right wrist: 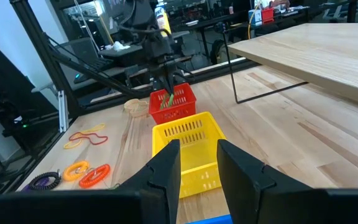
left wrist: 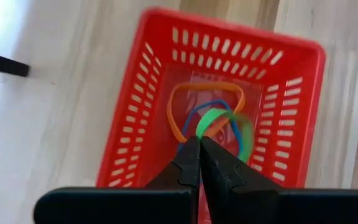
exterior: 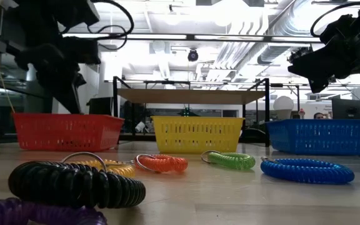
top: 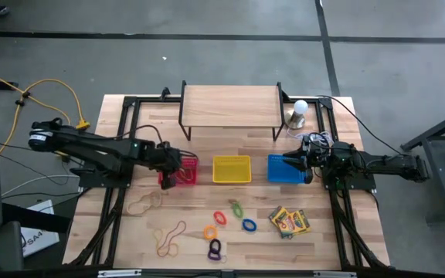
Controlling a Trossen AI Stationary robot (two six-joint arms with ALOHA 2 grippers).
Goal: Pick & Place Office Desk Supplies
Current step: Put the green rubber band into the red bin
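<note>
Left pincer (left wrist: 199,144): over the red basket (left wrist: 135,118), tips pressed together on a green rubber band (left wrist: 211,119) that dangles above the basket floor; I'd say it is held there so it will fall inside and not on the wood.
Red basket contents: an orange band (left wrist: 178,99) and a blue band (left wrist: 197,111) already lie on the bottom, so this looks like the bin chosen for bands.
Right pincer (right wrist: 199,163): parked above the blue basket (top: 283,168), fingers parted and holding nothing, facing across the yellow basket (right wrist: 185,140); it seems to be waiting out of the other arm's way.
Loose bands: tan and orange rubber bands (top: 168,238) lie on the tabletop (top: 338,239) on the left arm's side, within its easy reach.
Coil rings: orange, green, blue and purple ones (top: 224,228) lie grouped at the middle of the near edge, the purple one against a black one.
Crayon boxes (top: 290,222): flat, overlapping, on the right arm's side near the blue basket.
Still to sort: most of the supplies, by my reckoning.
</note>
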